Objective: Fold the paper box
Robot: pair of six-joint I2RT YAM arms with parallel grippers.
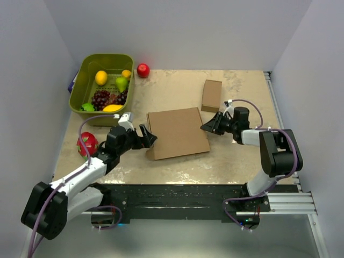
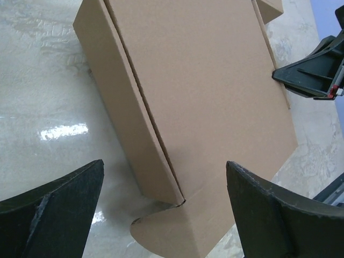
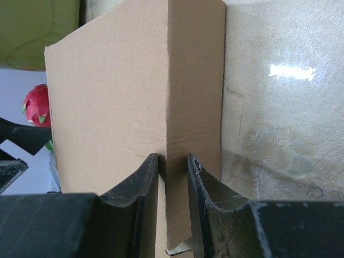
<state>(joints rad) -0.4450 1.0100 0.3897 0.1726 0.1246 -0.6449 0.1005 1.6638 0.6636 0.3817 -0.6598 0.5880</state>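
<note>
The paper box [image 1: 177,131] is a shallow, closed brown cardboard box lying mid-table. It also fills the left wrist view [image 2: 199,80] and the right wrist view [image 3: 107,107]. A rounded flap [image 2: 177,226] sticks out at its near left corner. My left gripper [image 1: 148,137] is open and empty, its jaws spread wide just off the box's left edge [image 2: 165,164]. My right gripper [image 1: 207,127] is at the box's right edge. Its jaws are nearly closed, with the box's side cardboard between them [image 3: 173,158].
A much smaller brown cardboard box [image 1: 212,95] lies behind the right gripper. A green basket [image 1: 105,55] of fruit stands at the back left, with a red apple [image 1: 143,70] beside it. A red dragon fruit [image 1: 87,143] lies left of my left arm.
</note>
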